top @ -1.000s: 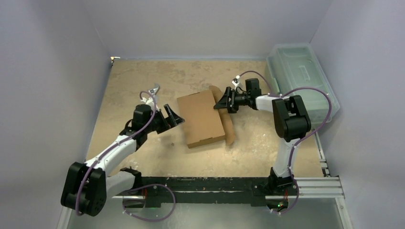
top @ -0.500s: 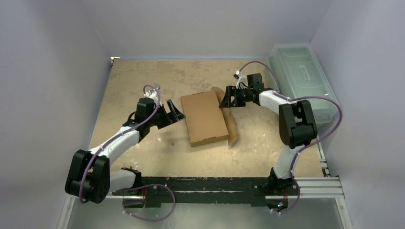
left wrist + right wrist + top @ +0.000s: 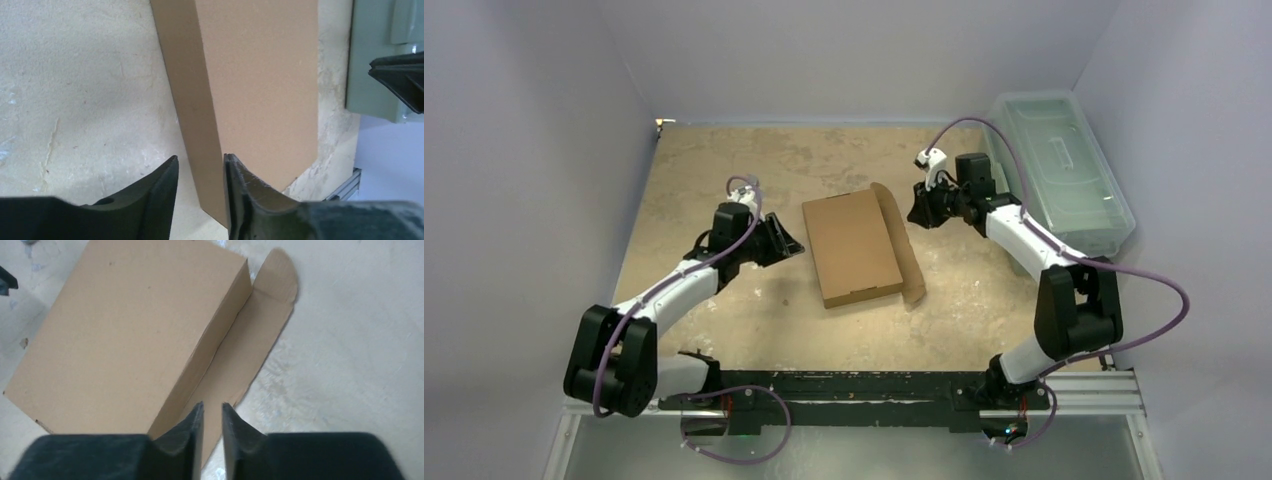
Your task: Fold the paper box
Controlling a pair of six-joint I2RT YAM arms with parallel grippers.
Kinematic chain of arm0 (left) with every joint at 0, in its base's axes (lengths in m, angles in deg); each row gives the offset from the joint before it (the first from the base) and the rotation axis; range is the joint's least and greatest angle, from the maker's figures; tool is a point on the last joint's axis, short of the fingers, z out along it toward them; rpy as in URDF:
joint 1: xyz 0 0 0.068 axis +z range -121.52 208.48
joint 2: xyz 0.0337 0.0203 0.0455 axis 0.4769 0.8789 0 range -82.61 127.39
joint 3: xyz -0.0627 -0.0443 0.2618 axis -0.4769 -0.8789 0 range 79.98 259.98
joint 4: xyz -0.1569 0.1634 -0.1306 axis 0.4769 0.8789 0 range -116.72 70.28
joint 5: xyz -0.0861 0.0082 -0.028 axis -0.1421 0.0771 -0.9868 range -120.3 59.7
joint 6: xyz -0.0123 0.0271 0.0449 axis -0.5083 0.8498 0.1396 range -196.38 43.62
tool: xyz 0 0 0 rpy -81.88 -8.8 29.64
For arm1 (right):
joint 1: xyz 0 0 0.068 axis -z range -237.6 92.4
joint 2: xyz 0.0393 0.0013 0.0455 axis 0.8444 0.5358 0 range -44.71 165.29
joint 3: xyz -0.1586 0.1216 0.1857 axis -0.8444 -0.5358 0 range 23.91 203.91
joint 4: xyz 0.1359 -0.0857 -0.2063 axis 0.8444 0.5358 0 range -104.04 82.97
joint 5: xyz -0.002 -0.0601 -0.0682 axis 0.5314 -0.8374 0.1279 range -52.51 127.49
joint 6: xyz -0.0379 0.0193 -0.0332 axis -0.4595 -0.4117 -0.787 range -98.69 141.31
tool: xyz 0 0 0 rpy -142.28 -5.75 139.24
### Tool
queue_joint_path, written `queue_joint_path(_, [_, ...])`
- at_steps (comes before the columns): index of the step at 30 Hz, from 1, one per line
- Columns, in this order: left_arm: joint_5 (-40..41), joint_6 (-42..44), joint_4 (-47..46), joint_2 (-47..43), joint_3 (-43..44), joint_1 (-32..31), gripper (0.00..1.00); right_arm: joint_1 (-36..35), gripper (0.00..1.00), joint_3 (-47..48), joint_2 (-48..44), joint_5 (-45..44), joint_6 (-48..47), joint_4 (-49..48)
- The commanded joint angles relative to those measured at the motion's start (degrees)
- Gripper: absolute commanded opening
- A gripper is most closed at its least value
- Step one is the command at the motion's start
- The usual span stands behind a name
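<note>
The brown paper box (image 3: 854, 248) lies closed and flat at the middle of the table, with one long flap (image 3: 908, 258) spread out along its right side. My left gripper (image 3: 786, 241) hovers just off the box's left edge, apart from it. Its jaws are partly open and hold nothing. In the left wrist view that gripper (image 3: 200, 160) faces the box's side wall (image 3: 192, 100). My right gripper (image 3: 921, 208) hangs beyond the flap's far end, its jaws narrowly open and empty. In the right wrist view this gripper (image 3: 212, 406) is above the flap (image 3: 250, 340) next to the box (image 3: 125, 335).
A translucent pale-green bin (image 3: 1059, 170) stands against the right wall at the back, also seen as the bin (image 3: 375, 55) in the left wrist view. Grey walls close in the table on three sides. The arms' base rail (image 3: 874, 385) runs along the near edge.
My right gripper drew back from the flap towards the far right and its jaws narrowed. The flap now leans out to the right. My left gripper's jaws also narrowed beside the box.
</note>
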Motion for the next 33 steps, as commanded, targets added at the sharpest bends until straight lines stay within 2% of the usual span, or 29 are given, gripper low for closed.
queue_joint_path(1, [2.11,1.26,2.72,4.27,4.5,0.23,0.29,-1.38,0.13,-1.1,0.87,-4.05,-6.95,3.19])
queue_joint_path(3, [3.91,2.76,4.81,7.1,6.17,0.23,0.21,-2.2,0.06,-0.61,2.78,-4.52,-7.67,4.52])
queue_joint_path(7, [5.07,4.53,5.62,13.62,9.15,0.16,0.15,-5.32,0.02,-0.17,6.29,-6.41,-8.98,6.05])
queue_joint_path(12, [3.53,5.03,4.48,22.42,15.63,0.14,0.13,-8.17,0.01,0.23,8.19,-7.29,-9.72,7.28])
queue_joint_path(17, [2.13,5.87,5.43,31.62,24.98,0.14,0.13,-9.87,0.01,0.14,8.54,-2.22,-9.4,7.4])
queue_joint_path(27, [4.24,8.25,12.14,46.81,45.63,0.7,0.13,-10.47,0.03,0.55,11.19,4.41,1.25,0.66])
queue_joint_path(30, [6.2,9.02,15.09,50.08,51.98,1.42,0.13,-10.21,0.05,0.85,10.43,2.48,1.06,0.7])
queue_joint_path(33, [8.48,9.83,16.84,50.16,55.4,3.4,0.13,-9.46,0.07,0.58,7.09,-0.81,-3.68,2.65])
